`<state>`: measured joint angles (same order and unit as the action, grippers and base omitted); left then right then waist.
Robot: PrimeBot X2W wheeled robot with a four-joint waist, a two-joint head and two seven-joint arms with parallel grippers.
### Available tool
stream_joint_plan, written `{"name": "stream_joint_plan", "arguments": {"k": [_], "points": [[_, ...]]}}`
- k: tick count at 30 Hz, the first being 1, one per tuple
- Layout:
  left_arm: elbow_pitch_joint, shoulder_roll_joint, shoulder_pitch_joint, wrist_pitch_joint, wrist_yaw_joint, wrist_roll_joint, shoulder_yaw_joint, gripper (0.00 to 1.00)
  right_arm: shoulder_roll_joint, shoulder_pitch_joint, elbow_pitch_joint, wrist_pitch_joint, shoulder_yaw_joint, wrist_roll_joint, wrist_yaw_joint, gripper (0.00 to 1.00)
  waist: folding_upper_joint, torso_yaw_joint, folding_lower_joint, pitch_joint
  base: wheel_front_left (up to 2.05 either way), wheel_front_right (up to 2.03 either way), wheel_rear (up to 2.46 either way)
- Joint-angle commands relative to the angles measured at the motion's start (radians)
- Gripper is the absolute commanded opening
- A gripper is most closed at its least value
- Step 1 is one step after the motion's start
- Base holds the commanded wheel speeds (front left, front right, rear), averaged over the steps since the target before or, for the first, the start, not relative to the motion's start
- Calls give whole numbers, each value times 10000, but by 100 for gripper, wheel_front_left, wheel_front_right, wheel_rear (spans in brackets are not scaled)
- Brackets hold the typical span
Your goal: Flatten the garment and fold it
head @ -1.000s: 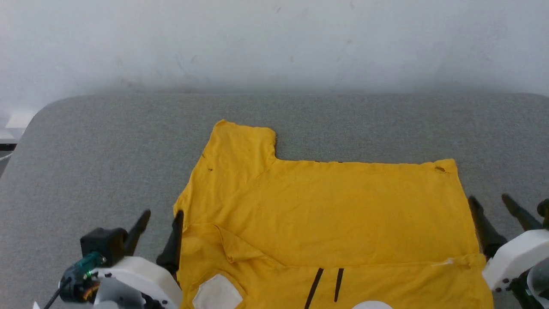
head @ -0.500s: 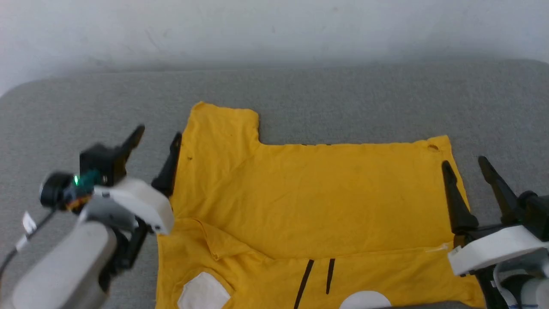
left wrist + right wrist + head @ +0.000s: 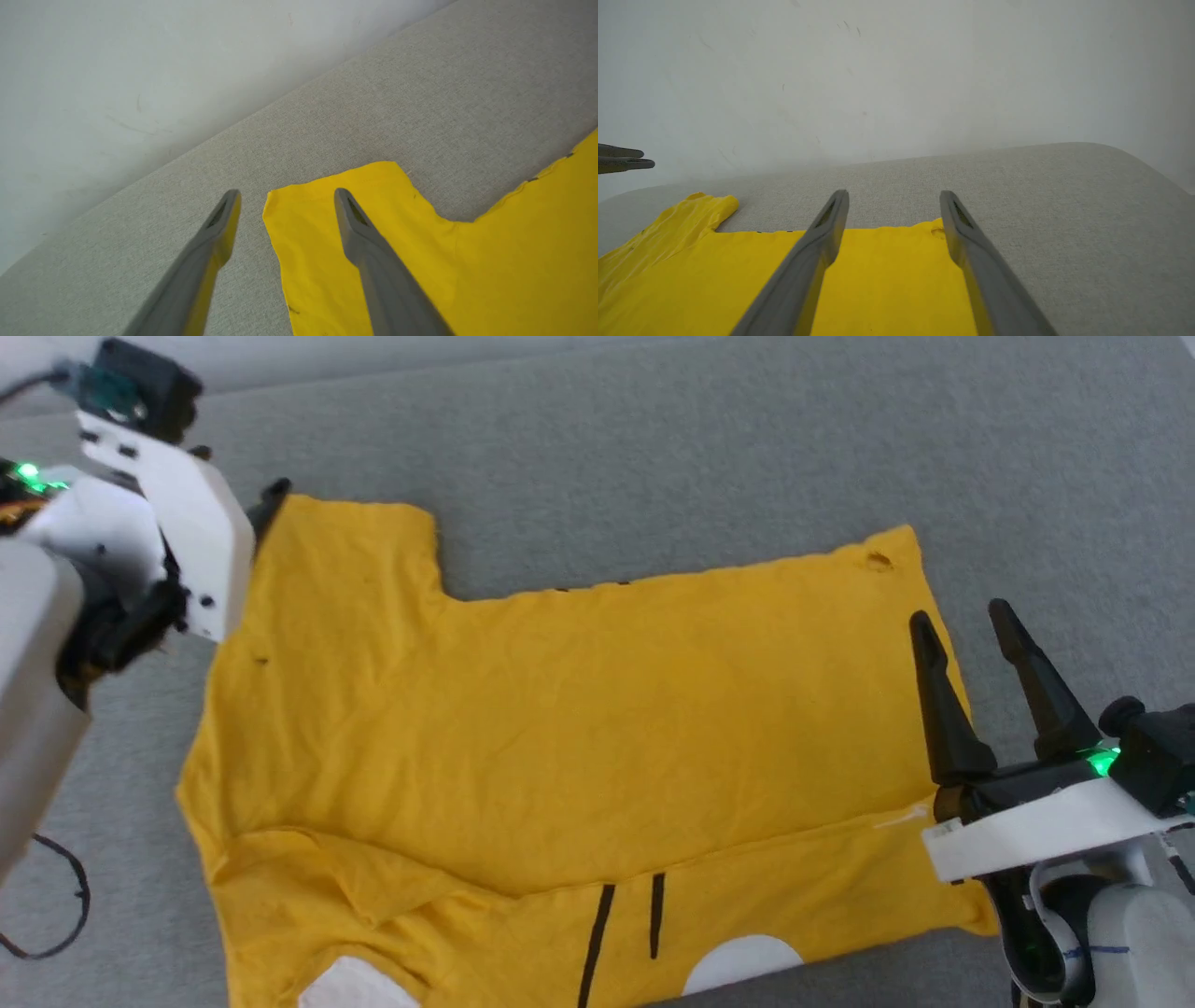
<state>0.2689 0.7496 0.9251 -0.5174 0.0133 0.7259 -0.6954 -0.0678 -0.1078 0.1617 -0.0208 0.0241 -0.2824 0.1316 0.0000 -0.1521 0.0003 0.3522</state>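
The garment [image 3: 560,709], a bright yellow T-shirt, lies flat on the grey padded surface [image 3: 653,448], its near edge folded over with two black stripes [image 3: 625,933] and white print [image 3: 738,966] showing. A small hole [image 3: 878,560] marks its far right corner. My left gripper [image 3: 287,193] is open and straddles the far sleeve's outer corner well above the cloth [image 3: 514,261]; in the head view one dark fingertip [image 3: 271,497] peeks past its white housing. My right gripper [image 3: 962,621] is open over the right edge, one finger above the cloth [image 3: 887,280], one over the bare surface.
A pale wall [image 3: 896,70] rises behind the grey surface. The surface's rounded far corner [image 3: 1134,163] lies to the right. A black cable [image 3: 56,915] loops at the near left. The left gripper's fingers [image 3: 621,158] show at the right wrist view's left edge.
The head camera has tilted down and closer. My left gripper has travelled away from me along the shirt's left side to the sleeve corner; the right one advanced along the right edge. Both stayed open.
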Motion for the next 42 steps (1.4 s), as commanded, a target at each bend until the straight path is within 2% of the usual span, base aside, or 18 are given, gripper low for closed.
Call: {"name": "stream_joint_plan", "arguments": {"k": [1, 8, 16, 17, 18, 19, 23, 27, 30, 36, 37, 42], "points": [[337, 45, 329, -344, 104, 145, -29, 100, 49, -205, -11, -98, 65, -37, -9, 100, 0, -978, -3, 993, 0, 0, 0], [1885, 347, 983, -2256, 326, 948, 76, 100, 80, -87, -245, -416, 294, 259, -9, 100, 0, -1546, -3, 1355, 0, 0, 0], [2294, 758, 752, -3387, 173, 1335, 5, 100, 119, 103, -539, -554, 340, 453, -9, 100, 0, -1719, -3, 1510, 0, 0, 0], [2252, 792, 684, -3474, 233, 1413, -8, 71, 122, 108, -573, -559, 331, 457, -9, 100, 0, -1722, -3, 1519, 0, 0, 0], [2202, 808, 632, -3558, 254, 1500, -3, 13, 125, 110, -600, -562, 311, 470, -9, 100, 0, -1709, -3, 1537, 0, 0, 0], [2130, 801, 590, -3635, 286, 1602, 7, 0, 128, 107, -621, -570, 288, 480, -9, 100, 0, -1685, -3, 1557, 0, 0, 0], [1874, 731, 580, -3378, 204, 1681, 128, 0, 136, 49, -724, -543, 284, 523, -9, 100, 0, -1532, -3, 1575, 0, 0, 0], [1718, 607, 565, -2431, -6, 1192, 110, 0, 12, -73, -731, -449, 290, 490, -9, 100, 0, -1268, -3, 1304, 0, 0, 0], [1575, 366, 363, -1535, -77, 1017, 146, 0, -418, -183, -664, -62, 194, 385, -9, 100, 0, -963, -3, 919, 0, 0, 0], [1126, -157, -366, 368, -306, 660, 139, 0, -2192, -777, -614, 2211, 523, -166, -9, 100, 0, -150, -3, 157, 0, 0, 0], [1126, -157, -366, 368, -306, 660, 139, 0, -2192, -777, -614, 2211, 523, -166, -9, 100, 0, -150, -3, 157, 0, 0, 0], [98, -409, -913, 1318, -427, 246, -120, 0, -3926, -1671, -754, 4504, 950, -1150, -9, 100, 0, 697, -3, -54, 0, 0, 0]]}}
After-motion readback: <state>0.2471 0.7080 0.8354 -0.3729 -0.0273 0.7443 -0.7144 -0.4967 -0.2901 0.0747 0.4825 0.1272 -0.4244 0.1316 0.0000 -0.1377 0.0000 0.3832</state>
